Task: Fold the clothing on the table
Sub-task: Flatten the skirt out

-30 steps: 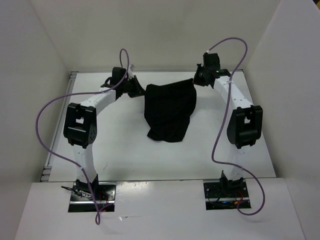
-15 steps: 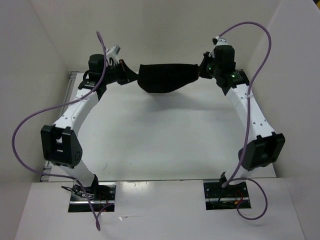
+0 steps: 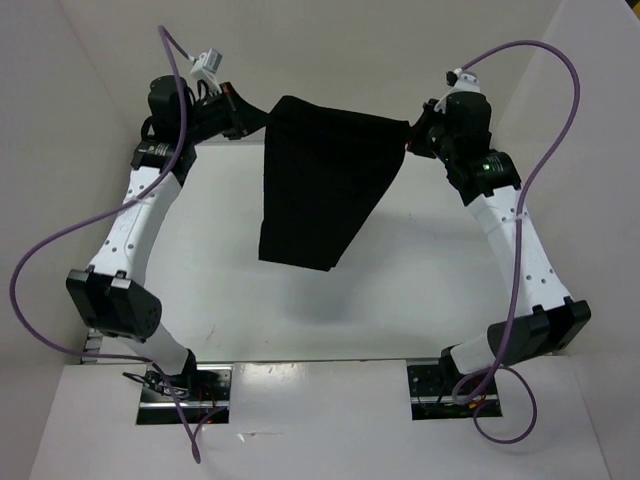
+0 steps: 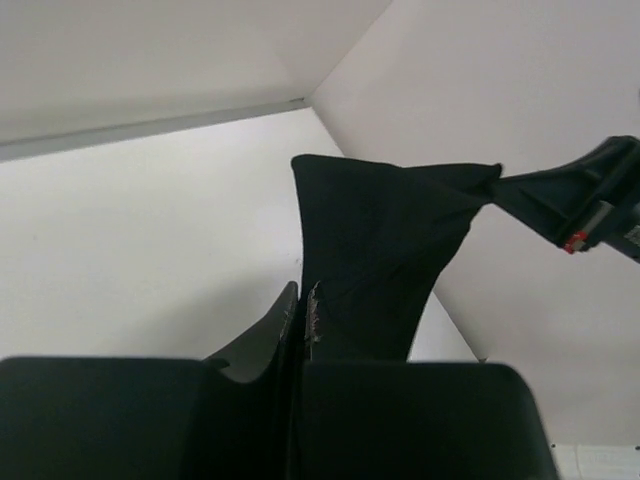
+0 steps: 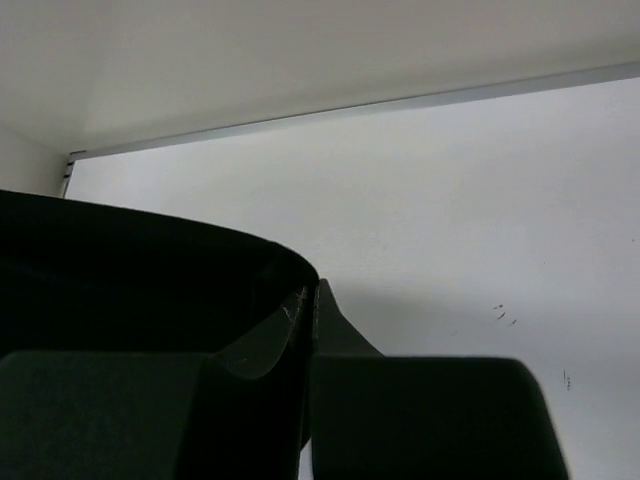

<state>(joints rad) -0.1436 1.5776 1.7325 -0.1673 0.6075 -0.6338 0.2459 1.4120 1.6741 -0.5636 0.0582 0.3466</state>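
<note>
**Clothing held aloft by two corners, spread ahead of the fold**

White upright walls [image 3: 60, 90] close in a white bench [image 3: 430, 290], with my two arms bolted at its near edge.

Hold: my left tool [image 3: 257, 119] is clamped shut on one upper corner of the clothing [image 3: 320, 185]. My right tool [image 3: 412, 140] is clamped shut on the opposite upper corner. Both arms are raised and reach toward the far side, well apart. The top edge is therefore drawn taut between them and the rest hangs free beneath. In my judgement this hold is meant to open the fabric out flat and square. A fold needs a straight edge to start from, and a heap on the bench offers none.

Location: the piece is suspended over the far half of the bench, between the two tools, with a faint shadow on the white surface below it.

Condition: plain black, soft and unmarked. From above it tapers toward its lower end, so it is not hanging as a clean rectangle. One side may have curled inward, though black on black I cannot confirm that. The left wrist view shows the cloth running out from my fingers [image 4: 312, 310] as a stretched sheet, with drag creases converging on the corner the right tool holds. The right wrist view shows only a dark fold of it beside the closed jaws.
</note>
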